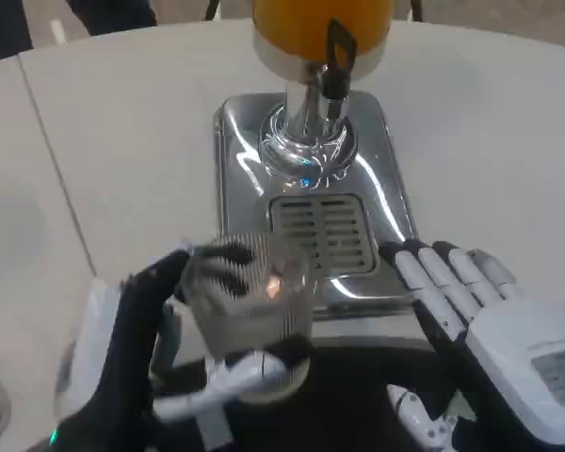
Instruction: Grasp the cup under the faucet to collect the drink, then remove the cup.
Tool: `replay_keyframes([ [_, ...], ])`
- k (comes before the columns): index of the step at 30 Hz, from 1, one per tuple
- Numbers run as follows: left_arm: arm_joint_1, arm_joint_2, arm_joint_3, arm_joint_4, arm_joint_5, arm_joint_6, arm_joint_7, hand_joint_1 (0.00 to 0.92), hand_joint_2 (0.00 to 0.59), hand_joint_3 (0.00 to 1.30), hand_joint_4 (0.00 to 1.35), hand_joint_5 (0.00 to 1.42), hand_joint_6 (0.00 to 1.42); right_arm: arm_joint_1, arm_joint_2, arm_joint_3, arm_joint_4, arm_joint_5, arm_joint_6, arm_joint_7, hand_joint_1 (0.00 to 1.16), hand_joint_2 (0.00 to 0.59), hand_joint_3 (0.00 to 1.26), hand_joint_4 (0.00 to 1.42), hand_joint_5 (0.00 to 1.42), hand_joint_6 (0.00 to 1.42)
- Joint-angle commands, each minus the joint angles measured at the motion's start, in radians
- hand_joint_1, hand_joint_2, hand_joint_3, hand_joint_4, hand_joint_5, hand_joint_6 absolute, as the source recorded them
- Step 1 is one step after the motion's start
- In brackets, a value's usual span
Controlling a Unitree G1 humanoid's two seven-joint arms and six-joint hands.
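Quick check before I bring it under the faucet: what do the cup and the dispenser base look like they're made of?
The cup, held in the left hand, looks like clear ribbed glass or hard plastic: the fingers show through its wall. The dispenser base looks like polished metal, mirror-bright with sharp reflections, around a slotted drip grate.

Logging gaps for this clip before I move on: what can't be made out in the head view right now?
- Orange drink dispenser: its top is cut off by the upper edge, so the fill level is unknown.
- Clear ribbed glass cup: blurred, and the left hand wraps it, so any contents are unclear.
- Right hand: its palm side faces away, and the lower edge cuts off the wrist.
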Motion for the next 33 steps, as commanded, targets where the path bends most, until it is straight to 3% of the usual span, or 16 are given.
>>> replay_keyframes([
  [1,-0.144,-0.042,-0.019,0.134,0.042,0.007,0.066,0.569,0.056,1.2,1.09,1.42,1.42,0.005,0.002,-0.012,0.0,-0.003,0.024,0.023,0.15,0.565,0.0,0.0,0.0,0.0],
  [4,-0.229,-0.06,-0.03,0.233,0.056,0.004,0.101,0.57,0.055,1.2,1.09,1.42,1.42,-0.002,-0.015,-0.025,0.003,0.001,0.027,0.041,0.16,0.565,0.0,0.0,0.0,0.0],
  [17,-0.573,-0.097,-0.089,0.715,0.094,-0.074,0.319,0.587,0.056,1.2,1.09,1.42,1.42,-0.065,-0.019,-0.033,-0.021,-0.012,0.089,0.148,0.17,0.565,0.0,0.0,0.0,0.0],
  [21,-0.692,-0.106,-0.1,0.873,0.081,-0.093,0.36,0.591,0.058,1.19,1.07,1.42,1.42,-0.093,0.005,-0.05,-0.034,-0.036,0.133,0.173,0.17,0.565,0.0,0.0,0.0,0.0],
  [33,-0.888,-0.107,-0.142,1.186,0.118,-0.111,0.536,0.591,0.083,1.14,1.05,1.42,1.42,-0.178,0.028,0.01,0.023,-0.07,0.162,0.19,0.18,0.564,0.0,0.0,0.0,0.0],
])
